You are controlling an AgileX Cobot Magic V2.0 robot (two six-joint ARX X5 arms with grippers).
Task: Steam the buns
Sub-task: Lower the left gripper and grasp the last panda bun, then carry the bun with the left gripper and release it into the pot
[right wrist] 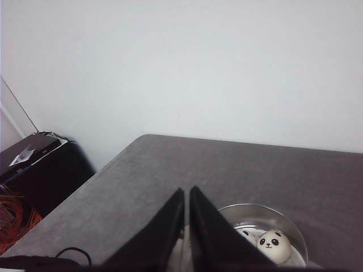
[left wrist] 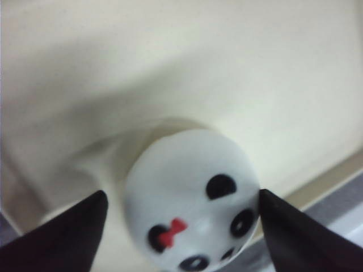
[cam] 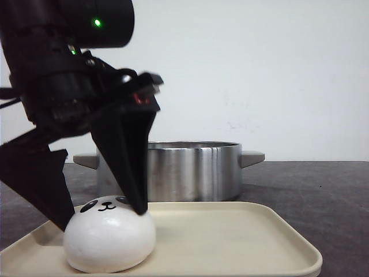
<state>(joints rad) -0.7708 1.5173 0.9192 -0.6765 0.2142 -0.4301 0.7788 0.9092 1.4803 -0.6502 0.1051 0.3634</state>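
Note:
One white panda-faced bun [cam: 109, 239] sits on the left part of a cream tray [cam: 230, 231]. My left gripper [cam: 102, 219] is open and straddles this bun. Its right finger touches the bun's top side. In the left wrist view the bun [left wrist: 190, 198], with a red bow, lies between the fingers of the left gripper [left wrist: 181, 195], with a small gap at one side. My right gripper [right wrist: 187, 190] is shut and empty, high above the steel pot [right wrist: 283, 218]. That pot holds a panda bun [right wrist: 273, 245] and a second, partly hidden bun [right wrist: 248, 234].
The steel pot [cam: 190, 170] with two side handles stands right behind the tray on the dark grey table [cam: 323, 190]. A black box and cables [right wrist: 34, 170] lie beyond the table's edge in the right wrist view.

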